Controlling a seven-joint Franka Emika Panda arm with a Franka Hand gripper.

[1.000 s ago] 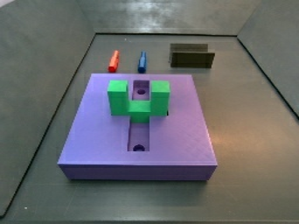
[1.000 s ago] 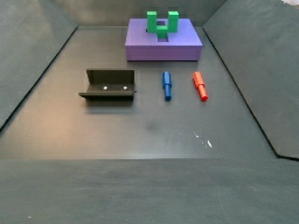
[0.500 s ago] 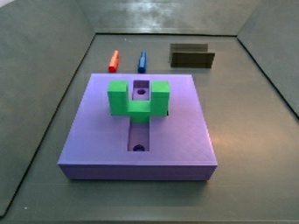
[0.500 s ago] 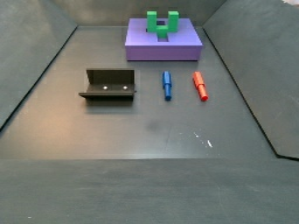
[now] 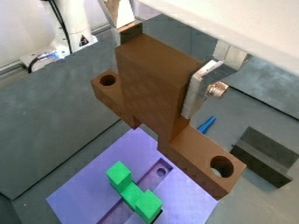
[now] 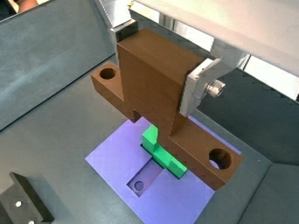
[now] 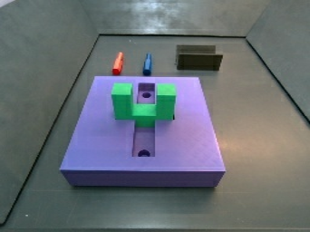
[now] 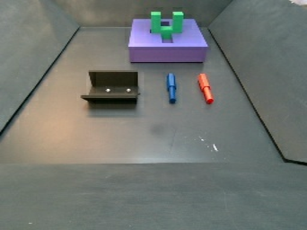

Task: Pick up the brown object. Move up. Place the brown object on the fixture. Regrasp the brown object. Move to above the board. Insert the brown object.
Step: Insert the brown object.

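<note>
- I have the pincer (image 5: 163, 83) clenched on the brown object (image 5: 158, 105); a silver finger plate (image 6: 201, 83) presses flat against one side of its upright block, the opposite finger is partly hidden behind it.
- The brown object hangs in the air above the board (image 6: 176, 185), well clear of it. Neither side view shows pincer or piece, so both sit above those frames.
- I judge it rigid and light: it looks like a solid moulded part with hard corners, no flex showing. The faces look smooth, so it could slip or twist if the grip is off-centre.
- Best hold, as I see it, is across the two narrow flat faces of the tall block, where the plates sit now, leaving the lugs free.
- Looks: tan-brown, a tall rectangular block on a crossbar with a lug either side, each lug bored with a round hole (image 5: 107, 80).
- In a side view the board (image 7: 194, 136) carries a green U-shaped block (image 7: 143, 101) astride the long slot (image 7: 144, 143), at 12 o'clock from the slot's open end.
- The fixture (image 8: 110, 88) stands empty on the floor, at roughly 9 o'clock from the blue peg (image 8: 171, 86) and red peg (image 8: 206, 87).
- I reckon I am at the move above the board, with insertion left.
</note>
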